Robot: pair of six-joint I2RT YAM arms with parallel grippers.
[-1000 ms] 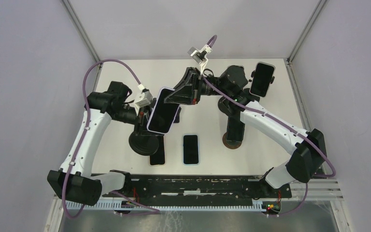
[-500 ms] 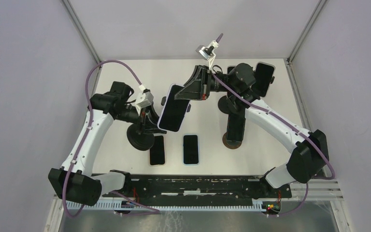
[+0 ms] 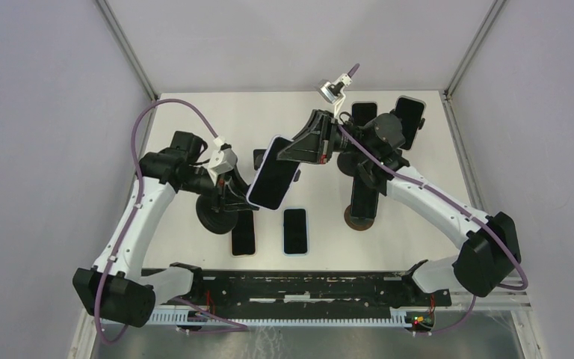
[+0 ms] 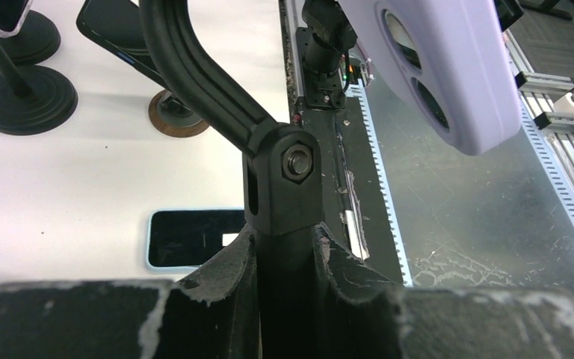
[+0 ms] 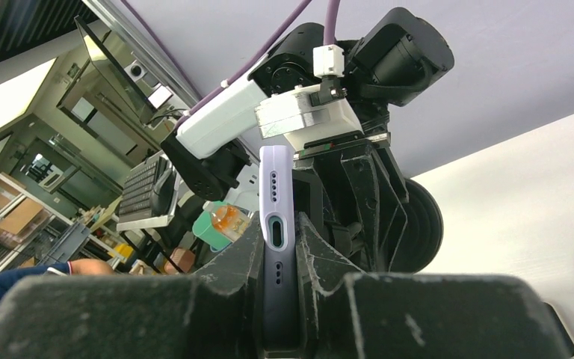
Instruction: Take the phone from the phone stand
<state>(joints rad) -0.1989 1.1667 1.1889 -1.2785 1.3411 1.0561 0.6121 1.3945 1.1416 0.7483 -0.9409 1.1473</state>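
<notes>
Pinching phone [image 3: 273,182] in right tool [image 5: 279,254]

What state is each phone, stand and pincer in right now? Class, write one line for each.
lilac phone: off its stand, tilted, in the air.
right pincer: shut on the lilac phone's edge.
left pincer: shut on the left stand's stem.
left stand: upright, no phone in it.
flat phones: lying apart on the table, screens dark.
back phone: mounted, up off the table.
</notes>
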